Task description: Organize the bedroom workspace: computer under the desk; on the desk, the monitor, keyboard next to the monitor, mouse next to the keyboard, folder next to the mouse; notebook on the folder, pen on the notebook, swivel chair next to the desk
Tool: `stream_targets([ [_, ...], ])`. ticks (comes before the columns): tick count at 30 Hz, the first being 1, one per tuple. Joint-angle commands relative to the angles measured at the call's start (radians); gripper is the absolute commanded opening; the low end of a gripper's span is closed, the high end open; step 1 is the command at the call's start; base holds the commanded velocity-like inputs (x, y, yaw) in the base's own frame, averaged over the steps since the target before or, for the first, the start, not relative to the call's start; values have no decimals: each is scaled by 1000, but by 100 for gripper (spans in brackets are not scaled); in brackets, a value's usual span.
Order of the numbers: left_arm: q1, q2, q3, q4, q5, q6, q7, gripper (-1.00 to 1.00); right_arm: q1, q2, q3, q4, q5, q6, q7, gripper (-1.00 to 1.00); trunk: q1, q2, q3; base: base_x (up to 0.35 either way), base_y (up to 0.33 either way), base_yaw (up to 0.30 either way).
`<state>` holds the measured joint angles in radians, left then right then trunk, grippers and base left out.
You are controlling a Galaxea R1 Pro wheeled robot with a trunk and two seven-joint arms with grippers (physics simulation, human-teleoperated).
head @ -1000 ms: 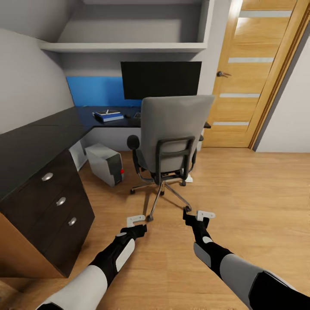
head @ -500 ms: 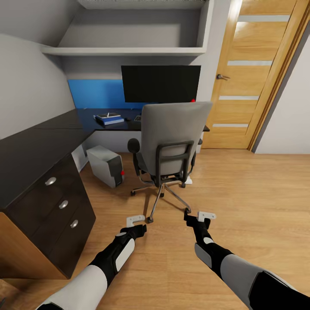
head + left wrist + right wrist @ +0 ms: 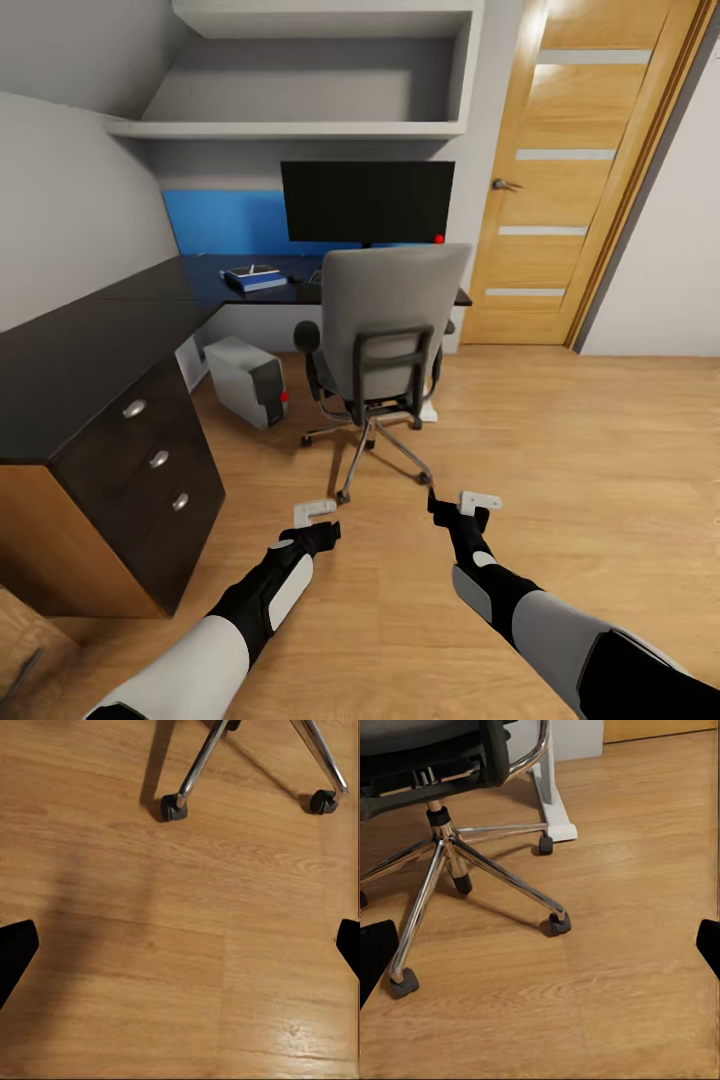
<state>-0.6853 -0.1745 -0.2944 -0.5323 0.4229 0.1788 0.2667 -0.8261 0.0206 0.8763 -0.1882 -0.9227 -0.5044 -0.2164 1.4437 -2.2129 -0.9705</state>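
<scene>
behind swivel chair (image 3: 385,335), pushed up to desk (image 3: 90,350): left gripper (image 3: 318,514) and right gripper (image 3: 470,503) low over floor, jaws spread wide, empty; folder (image 3: 255,279) already on desk.

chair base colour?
Shiny chrome legs with black castors; the swivel chair base shows best in the right wrist view.

Setting was a home bedroom study corner, rendered in simulation. Evidence: warm wood-plank floor (image 3: 560,450); panelled wooden interior door (image 3: 560,190) with lever handle; long black L-shaped desk (image 3: 90,340) built into a wall alcove under white shelves (image 3: 300,128); monitor (image 3: 366,202) on the desk; grey swivel chair (image 3: 385,320) drawn up to it; tower computer (image 3: 245,380) on the floor beneath.
</scene>
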Motion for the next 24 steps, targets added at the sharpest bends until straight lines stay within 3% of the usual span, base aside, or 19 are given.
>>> stream_targets([
  [1,0,0,-3,-2,5,4,7,100,-1,0,8,0,-4,-2,-8,100,-5,7,2,-327,-41,0],
  [12,0,0,-5,7,5,2,6,100,-1,0,9,37,-5,-2,-8,100,-47,84,37,-338,-9,0],
  [16,0,1,-4,100,6,0,5,100,21,2,11,97,-3,-3,-7,100,-62,112,49,-301,0,0],
  [20,0,0,-4,185,7,-21,3,100,82,2,11,132,-2,-37,-6,100,-78,140,62,-121,0,0],
  [24,0,0,-6,304,6,-99,1,100,148,3,11,146,-4,-113,-6,100,-93,168,74,-40,0,0],
])
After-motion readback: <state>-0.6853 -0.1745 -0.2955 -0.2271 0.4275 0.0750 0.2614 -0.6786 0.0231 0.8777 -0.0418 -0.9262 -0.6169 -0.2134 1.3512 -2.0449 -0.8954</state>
